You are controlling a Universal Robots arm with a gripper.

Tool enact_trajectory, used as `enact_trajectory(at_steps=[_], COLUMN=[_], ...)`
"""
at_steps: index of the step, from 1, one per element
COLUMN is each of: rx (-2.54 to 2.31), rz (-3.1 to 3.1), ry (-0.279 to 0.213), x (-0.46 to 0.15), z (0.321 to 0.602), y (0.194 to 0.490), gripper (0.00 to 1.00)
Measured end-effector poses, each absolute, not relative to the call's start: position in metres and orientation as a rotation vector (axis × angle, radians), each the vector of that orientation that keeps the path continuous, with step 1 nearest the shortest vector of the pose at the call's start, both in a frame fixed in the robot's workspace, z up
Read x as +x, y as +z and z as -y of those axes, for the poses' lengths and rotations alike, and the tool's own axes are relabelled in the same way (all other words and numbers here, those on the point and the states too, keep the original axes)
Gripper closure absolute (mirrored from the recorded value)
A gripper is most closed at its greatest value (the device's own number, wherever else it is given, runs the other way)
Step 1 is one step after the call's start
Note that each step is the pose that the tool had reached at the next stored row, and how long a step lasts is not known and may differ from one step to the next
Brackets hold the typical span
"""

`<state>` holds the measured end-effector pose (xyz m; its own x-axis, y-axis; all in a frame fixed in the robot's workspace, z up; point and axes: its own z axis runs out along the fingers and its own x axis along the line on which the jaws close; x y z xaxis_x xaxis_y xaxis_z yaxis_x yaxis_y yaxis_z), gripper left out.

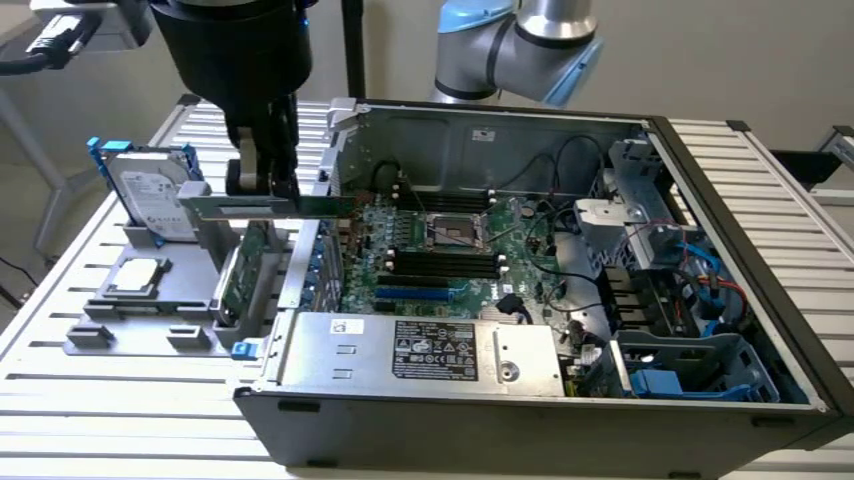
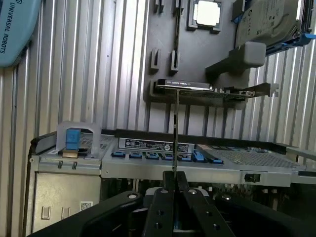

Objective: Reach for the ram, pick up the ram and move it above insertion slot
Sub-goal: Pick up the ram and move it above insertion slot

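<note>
Between the jaws (image 2: 174, 185) of the black gripper sits the ram (image 2: 176, 131), a long, thin green circuit-board stick; the wrist view meets it edge-on, as a narrow line running straight out from the closed-in fingers (image 2: 167, 181), which press on its flat faces around the middle of its length. In the exterior view the same gripper (image 1: 263, 180) hangs from a broad black wrist body, and the stick (image 1: 274, 206) lies level, long axis horizontal, pale along one part and green toward the open computer case (image 1: 534, 300). It is lifted clear of the grey plastic holder tray (image 1: 160, 290) on the slatted metal bench (image 1: 80, 400), at the case's edge on the exterior view's left. The dark memory slots (image 1: 441, 262) on the green motherboard lie off toward the exterior view's right and lower, well apart from the stick, so by this judgement the carry is not finished.

Beside the gripper, a larger green card with a metal bracket (image 1: 240, 275) stands upright in the tray. A silver hard drive with blue rails (image 1: 147, 195) leans at the tray's far side, and a small square silver processor (image 1: 138, 277) lies flat. Within the matte grey steel case are a labelled power-supply box (image 1: 427, 350), black cables and blue plastic clips. The light blue and silver robot arm (image 1: 521, 45) rises behind the case.
</note>
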<state>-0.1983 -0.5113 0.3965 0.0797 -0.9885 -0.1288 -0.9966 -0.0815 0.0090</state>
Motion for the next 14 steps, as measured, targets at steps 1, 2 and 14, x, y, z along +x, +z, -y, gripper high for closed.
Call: enact_trajectory(at_steps=[1, 2, 14], rx=[-2.247, -2.246, -2.244], rz=[-2.071, -2.07, -2.067], ry=[0.156, 0.157, 0.163], x=[-0.194, -0.189, -0.135], z=[0.511, 0.511, 0.511], y=[0.397, 0.397, 0.397], gripper=[0.87, 0.87, 0.87])
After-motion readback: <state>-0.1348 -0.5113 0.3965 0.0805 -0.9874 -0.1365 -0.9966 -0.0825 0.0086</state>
